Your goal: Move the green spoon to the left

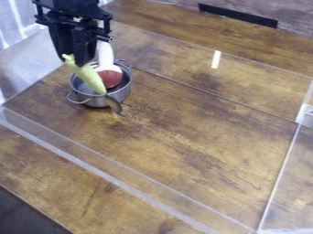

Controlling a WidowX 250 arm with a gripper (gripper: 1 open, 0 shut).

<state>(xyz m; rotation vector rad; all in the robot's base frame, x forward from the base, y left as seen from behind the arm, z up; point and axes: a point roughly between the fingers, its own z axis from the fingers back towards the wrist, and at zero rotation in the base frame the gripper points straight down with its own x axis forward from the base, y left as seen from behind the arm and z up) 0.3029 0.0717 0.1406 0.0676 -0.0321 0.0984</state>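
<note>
Under my claw, dark wooden table [184, 137] with streaky grain, clear low barrier strips [86, 155] along its near and right edges; one small steel pot [98, 91] sits directly on it toward the far left, nearer boards bare.

A robot test bench, lab-like: a wooden tabletop [184, 128] ringed by low clear acrylic walls [116, 178], with 1 black robot arm [73, 18] mounted over its far-left corner.
</note>
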